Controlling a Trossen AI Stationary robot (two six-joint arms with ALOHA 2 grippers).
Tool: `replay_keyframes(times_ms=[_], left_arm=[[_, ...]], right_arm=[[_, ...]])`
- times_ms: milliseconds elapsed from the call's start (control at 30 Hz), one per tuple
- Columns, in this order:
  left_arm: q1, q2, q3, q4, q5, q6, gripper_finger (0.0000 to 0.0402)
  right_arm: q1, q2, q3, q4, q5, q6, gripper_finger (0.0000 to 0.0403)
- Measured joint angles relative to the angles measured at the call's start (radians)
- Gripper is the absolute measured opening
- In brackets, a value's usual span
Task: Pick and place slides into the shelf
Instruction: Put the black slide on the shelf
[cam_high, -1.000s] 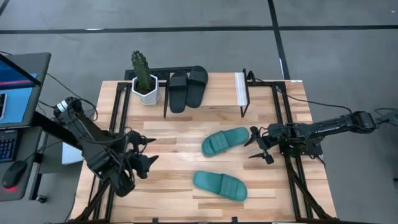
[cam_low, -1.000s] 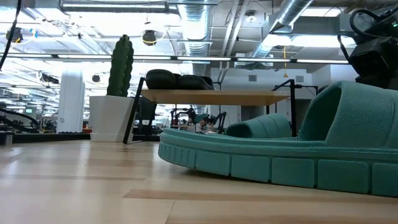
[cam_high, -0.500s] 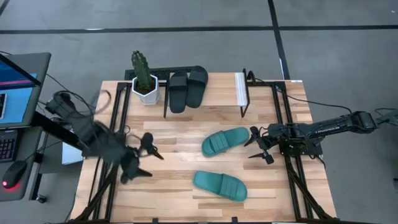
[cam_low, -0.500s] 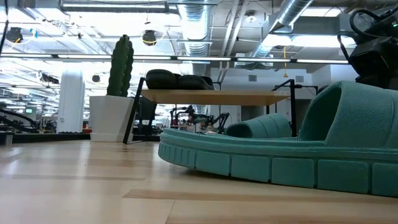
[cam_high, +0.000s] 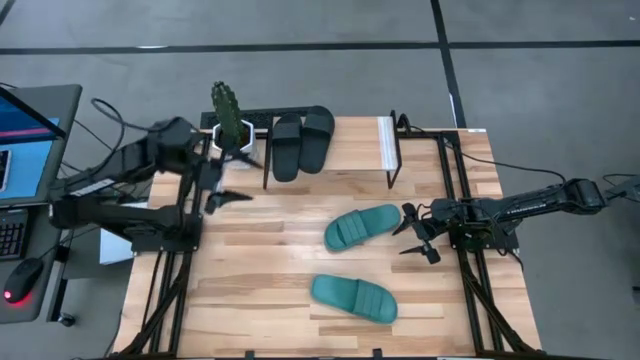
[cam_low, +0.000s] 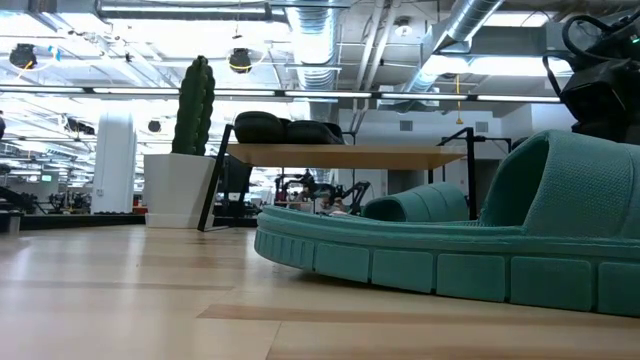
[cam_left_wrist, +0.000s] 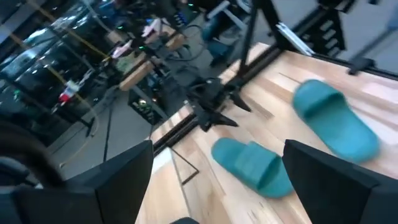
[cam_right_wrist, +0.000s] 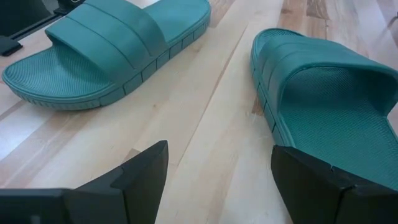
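Observation:
Two teal slides lie sole-down on the plank table, one (cam_high: 362, 226) farther from me, one (cam_high: 353, 297) nearer the near edge. Two black slides (cam_high: 302, 142) rest side by side on the shelf's wooden top (cam_high: 350, 150), as the low view (cam_low: 285, 128) also shows. My right gripper (cam_high: 415, 235) is open and low over the table, just right of the farther teal slide (cam_right_wrist: 336, 106), touching nothing. My left gripper (cam_high: 225, 185) is open and raised above the table's far left part, beside the cactus. Its wrist view looks down on both teal slides (cam_left_wrist: 252, 163) (cam_left_wrist: 336, 121).
A cactus in a white pot (cam_high: 233, 130) stands at the shelf's left end, close to my left gripper. The shelf has a white end (cam_high: 385, 143) on its right. Black frame rails (cam_high: 455, 200) run along the table's left and right sides. Bare planks lie left of the teal slides.
My left arm has swung from well above the table's near left part toward the far edge and risen, ending beside the cactus; its gripper has stayed open. The slides and the right arm have not moved.

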Motion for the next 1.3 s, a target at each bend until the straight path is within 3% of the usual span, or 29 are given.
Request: replay_keyframes(times_ms=[100, 233, 367, 500, 667, 833, 1133, 1300], left_arm=[[0.056, 0.033, 0.0, 0.099, 0.011, -0.056, 0.0344], [0.067, 0.065, 0.0, 0.236, -0.086, -0.11, 0.0344], [0.055, 0.099, 0.0, 0.309, -0.113, -0.176, 0.0344], [0.035, 0.124, 0.0, 0.331, -0.113, -0.182, 0.0344], [0.013, 0.166, 0.0, 0.371, -0.123, -0.027, 0.0343], [0.01, 0.198, 0.0, 0.437, -0.175, 0.028, 0.0343], [-0.001, 0.223, 0.0, 0.353, -0.172, -0.016, 0.0343], [-0.037, 0.254, 0.0, 0.407, -0.305, -0.051, 0.0342]], right_arm=[[0.0, 0.0, 0.0, 0.0, 0.0, 0.0, 0.0269], [0.0, 0.0, 0.0, 0.0, 0.0, 0.0, 0.0269], [0.0, 0.0, 0.0, 0.0, 0.0, 0.0, 0.0269], [0.0, 0.0, 0.0, 0.0, 0.0, 0.0, 0.0269], [0.0, 0.0, 0.0, 0.0, 0.0, 0.0, 0.0269], [0.0, 0.0, 0.0, 0.0, 0.0, 0.0, 0.0269], [0.0, 0.0, 0.0, 0.0, 0.0, 0.0, 0.0269], [0.0, 0.0, 0.0, 0.0, 0.0, 0.0, 0.0269]])
